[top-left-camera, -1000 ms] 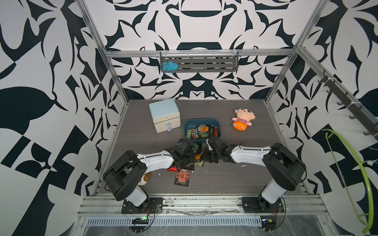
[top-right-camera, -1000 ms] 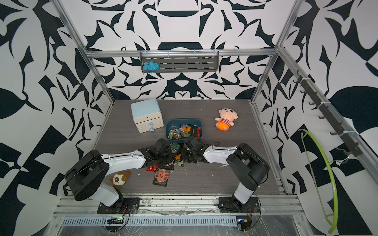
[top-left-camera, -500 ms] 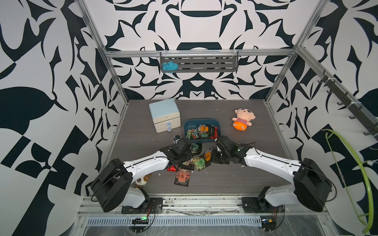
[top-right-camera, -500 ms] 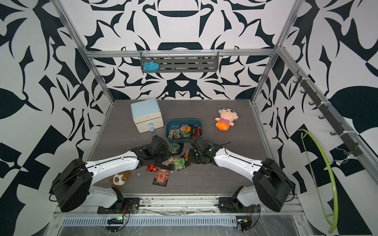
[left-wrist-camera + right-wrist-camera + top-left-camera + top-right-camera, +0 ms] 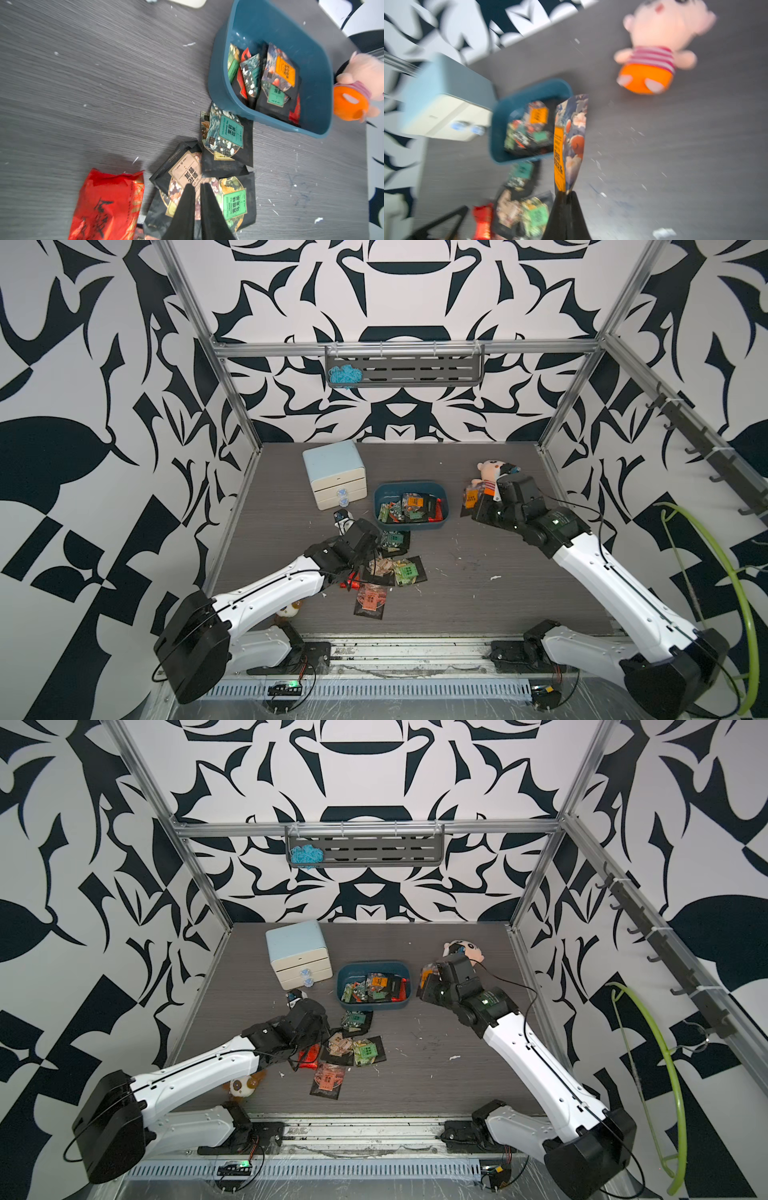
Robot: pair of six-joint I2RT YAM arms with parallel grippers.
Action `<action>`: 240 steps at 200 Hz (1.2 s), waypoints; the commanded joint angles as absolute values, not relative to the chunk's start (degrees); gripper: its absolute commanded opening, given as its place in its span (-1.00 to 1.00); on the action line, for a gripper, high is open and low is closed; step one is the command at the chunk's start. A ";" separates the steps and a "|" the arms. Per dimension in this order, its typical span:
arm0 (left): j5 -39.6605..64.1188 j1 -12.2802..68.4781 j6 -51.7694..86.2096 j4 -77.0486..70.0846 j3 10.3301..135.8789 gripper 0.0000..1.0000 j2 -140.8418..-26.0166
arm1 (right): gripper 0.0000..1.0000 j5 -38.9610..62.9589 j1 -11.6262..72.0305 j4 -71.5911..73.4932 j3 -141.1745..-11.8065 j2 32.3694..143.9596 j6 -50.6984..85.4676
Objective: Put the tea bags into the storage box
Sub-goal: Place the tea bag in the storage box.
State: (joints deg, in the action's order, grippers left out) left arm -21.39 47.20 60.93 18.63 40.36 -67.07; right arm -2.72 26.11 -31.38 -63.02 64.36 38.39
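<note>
The teal storage box (image 5: 411, 488) (image 5: 374, 966) (image 5: 270, 27) (image 5: 500, 124) stands mid-table and holds several tea bags. More tea bags lie loose in front of it: a green one (image 5: 392, 540), a beige one (image 5: 185, 174), another green one (image 5: 234, 204), a red one (image 5: 108, 205) and an orange-pink one (image 5: 370, 601). My left gripper (image 5: 198, 185) (image 5: 322, 1036) is above this pile, jaws nearly together, holding nothing. My right gripper (image 5: 566, 192) (image 5: 478, 506) is raised just right of the box, shut on the lower edge of an orange-labelled tea bag (image 5: 569, 141) (image 5: 471, 497).
A pale blue and cream two-drawer cabinet (image 5: 334, 472) stands left of the box. A pink plush doll (image 5: 490, 470) (image 5: 654, 52) lies behind my right gripper. A small plush (image 5: 243, 1085) sits under my left arm near the front edge. A grey rack (image 5: 403, 369) hangs on the rear wall.
My right arm has lifted the orange-labelled tea bag out of the pile and carried it back and right, beside the box. My left gripper has risen above the pile.
</note>
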 commanded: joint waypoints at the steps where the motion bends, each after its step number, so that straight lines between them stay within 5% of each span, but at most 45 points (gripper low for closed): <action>1: -21.85 46.94 60.80 17.14 37.67 -0.75 -65.09 | -1.00 2.76 26.19 -13.97 -62.46 67.25 41.13; 93: -22.19 47.03 60.91 18.36 33.76 -0.76 -59.20 | -1.00 14.47 26.63 -25.18 -85.14 106.71 43.77; 188: -20.83 46.96 60.64 18.11 34.58 -0.72 -62.25 | -1.00 12.97 26.80 -28.34 -86.93 111.46 43.02; 206: -20.74 47.00 60.34 17.89 34.63 -0.72 -62.14 | -0.87 12.34 26.80 -28.86 -86.93 110.90 42.59; 240: -22.15 46.96 58.25 19.44 35.43 -0.66 -59.63 | -0.27 7.87 26.80 -32.98 -88.40 108.52 40.41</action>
